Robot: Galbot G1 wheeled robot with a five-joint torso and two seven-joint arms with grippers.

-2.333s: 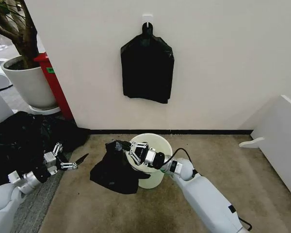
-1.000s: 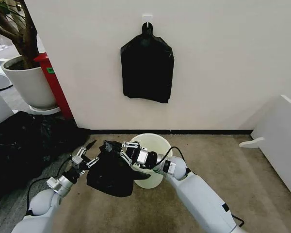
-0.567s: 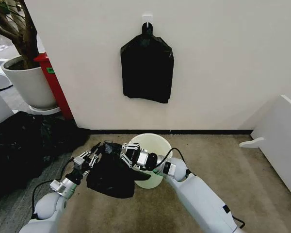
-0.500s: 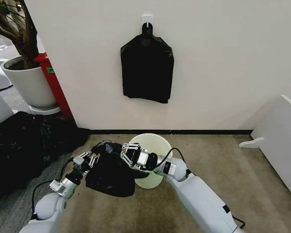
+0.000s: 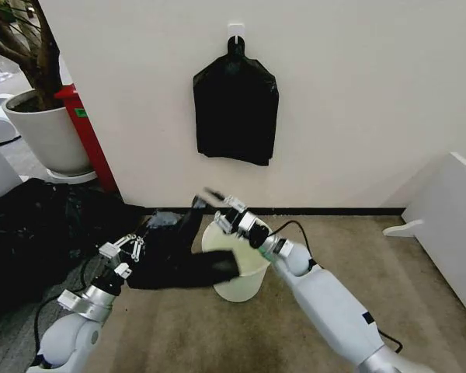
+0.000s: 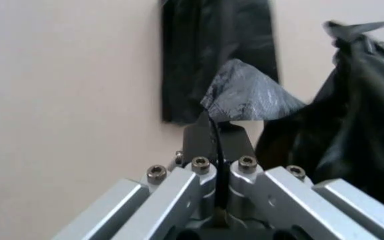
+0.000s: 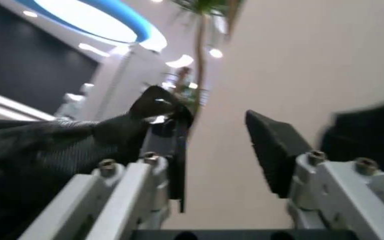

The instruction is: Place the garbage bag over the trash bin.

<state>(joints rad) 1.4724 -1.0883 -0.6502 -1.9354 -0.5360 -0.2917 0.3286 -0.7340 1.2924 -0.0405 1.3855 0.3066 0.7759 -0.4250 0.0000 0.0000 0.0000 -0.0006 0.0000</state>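
The left gripper point(image 5: 132, 245) pinches the garbage bag point(image 5: 175, 260), draped beside and partly over the trash bin point(image 5: 234, 268), while the right gripper point(image 5: 217, 203), jaws parted, lifts its far edge; spreading the mouth around the rim likely remains.

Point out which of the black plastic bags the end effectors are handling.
The garbage bag stretched beside the trash bin, pinched by the left end effector; the bundle hangs on the wall.

head looks down, wrists close-up, all share garbage bag point(image 5: 175, 252)
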